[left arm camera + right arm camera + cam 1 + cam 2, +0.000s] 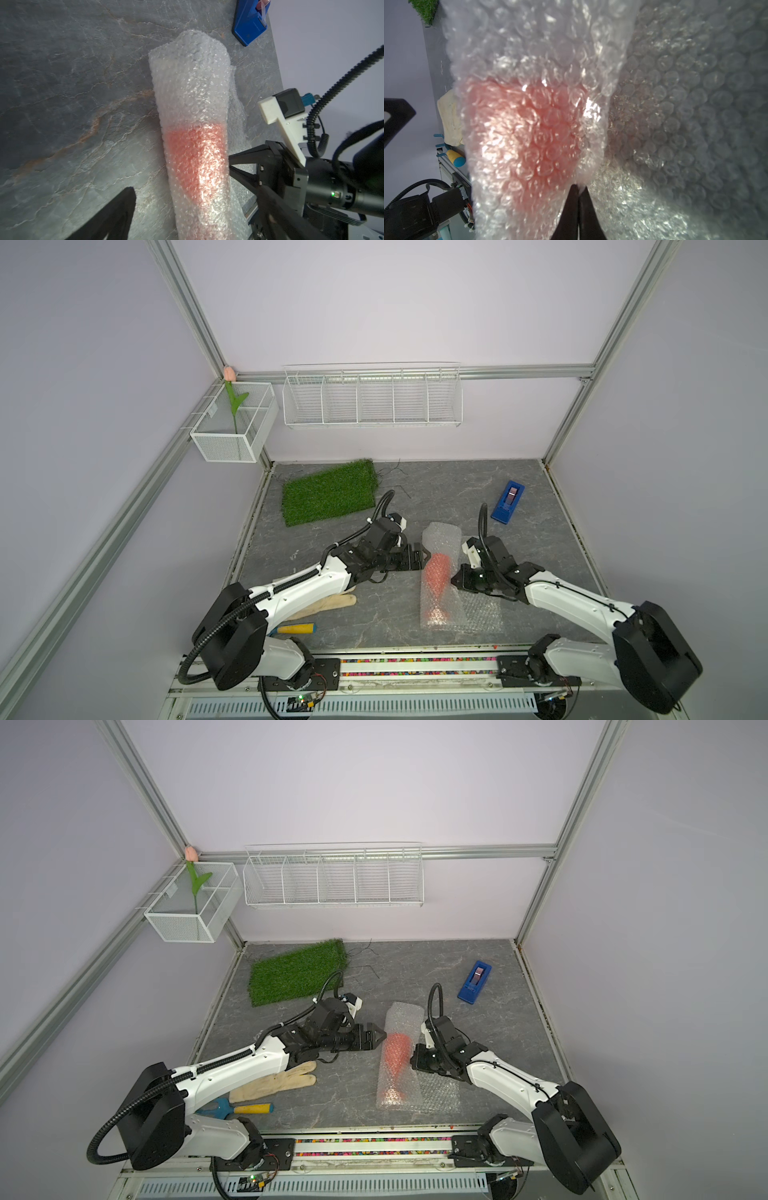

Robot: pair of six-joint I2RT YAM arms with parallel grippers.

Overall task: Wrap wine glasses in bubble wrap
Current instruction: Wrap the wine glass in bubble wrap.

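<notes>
The red-orange wine glass lies on its side on the grey table, rolled inside the whitish bubble wrap; it shows through the film. A flat flap of the bubble wrap spreads to the roll's right. My left gripper is open at the roll's left side, and in the left wrist view the roll lies between its spread fingers. My right gripper is shut on a fold of bubble wrap at the roll's right side.
A blue tape dispenser lies at the back right. A green grass mat is at the back left. A beige glove and a yellow-handled trowel lie under the left arm. White wire baskets hang on the walls.
</notes>
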